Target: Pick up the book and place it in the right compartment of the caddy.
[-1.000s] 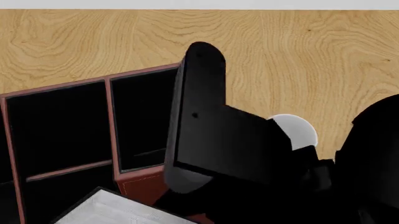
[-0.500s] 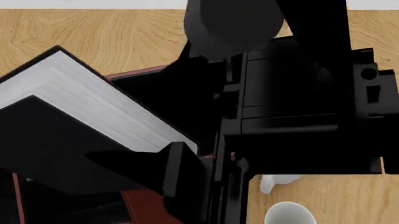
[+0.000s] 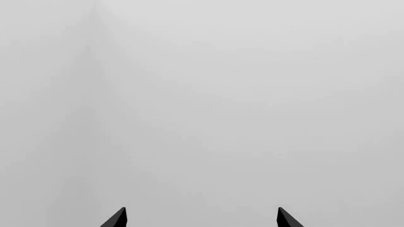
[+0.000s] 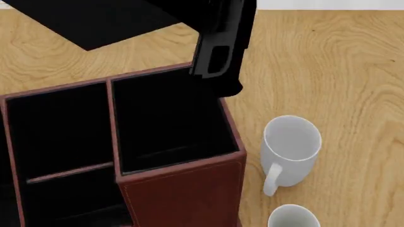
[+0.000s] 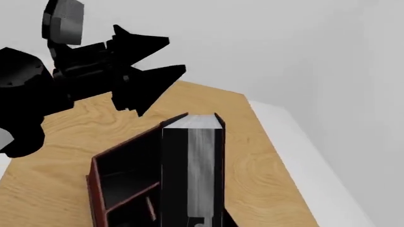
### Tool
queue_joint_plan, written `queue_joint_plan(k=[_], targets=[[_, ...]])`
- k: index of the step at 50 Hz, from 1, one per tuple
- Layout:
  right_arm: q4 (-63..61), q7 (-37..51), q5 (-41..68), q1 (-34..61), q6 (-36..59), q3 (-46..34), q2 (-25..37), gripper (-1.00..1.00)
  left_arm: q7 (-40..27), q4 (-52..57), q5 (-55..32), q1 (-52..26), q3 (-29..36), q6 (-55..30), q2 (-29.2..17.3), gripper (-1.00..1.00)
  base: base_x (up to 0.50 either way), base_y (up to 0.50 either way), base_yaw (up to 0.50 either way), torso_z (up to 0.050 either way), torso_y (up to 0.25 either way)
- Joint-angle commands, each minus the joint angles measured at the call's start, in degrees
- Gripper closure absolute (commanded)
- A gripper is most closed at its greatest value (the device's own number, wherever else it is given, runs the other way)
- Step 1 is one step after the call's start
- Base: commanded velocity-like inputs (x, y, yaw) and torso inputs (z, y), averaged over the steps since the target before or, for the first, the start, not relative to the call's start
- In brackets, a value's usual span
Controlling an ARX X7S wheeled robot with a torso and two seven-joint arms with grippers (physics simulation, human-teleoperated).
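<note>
Nearest the robot, at 5 o'clock in the head view, the rim of a small white mug (image 4: 294, 217) peeks in, with a larger white mug (image 4: 290, 142) just beyond it, close beside the caddy (image 4: 183, 189) at 3 o'clock of its red-brown wall. The right compartment (image 4: 167, 118) lies open to view and holds nothing. Half a second ago the book and the arm filled most of this view, low over the caddy; now the book (image 4: 94, 23) has swung up to 11 o'clock, a dark slab clear of the rim, and the mugs and the compartment mouth are uncovered. The right claw (image 4: 218, 56) hangs at 12 o'clock over the compartment's far edge, and the right wrist view shows a black slab filling its centre, so I judge it clamped on the book. The left claw (image 3: 202, 217) is spread and empty, facing blank grey. The bench (image 4: 328, 71) runs on beyond. The book is therefore lifted but not yet placed: it likely needs squaring to the mouth, then lowering.
</note>
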Motion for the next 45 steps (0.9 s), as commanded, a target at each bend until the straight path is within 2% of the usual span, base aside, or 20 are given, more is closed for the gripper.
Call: queue_joint_plan(k=[1, 14, 24, 45], targets=[[17.07, -12.63, -17.22, 8.62, -4.81, -8.32, -9.89, 1.0, -0.55, 0.11, -0.69, 0.12, -0.04, 0.35, -0.16, -1.0, 0.0, 0.0, 0.0, 0.0, 0.0], [33.08, -26.48, -30.28, 10.52, -9.68, -21.95, -19.16, 1.0, -1.5, 0.25, -2.06, -0.08, -0.43, 0.34, -0.9, -1.0, 0.0, 0.0, 0.0, 0.0, 0.001], [34.7, -31.89, -35.29, 8.99, -11.55, -28.88, -20.55, 1.0, -1.24, -0.03, -1.39, 0.25, -0.07, 0.93, -1.11, -1.0, 0.0, 0.0, 0.0, 0.0, 0.002], [32.8, -31.54, -35.37, 4.04, -12.7, -30.08, -21.06, 1.0, -0.27, -0.7, 0.64, 1.08, 1.43, 2.31, -1.14, -1.0, 0.0, 0.0, 0.0, 0.0, 0.001]])
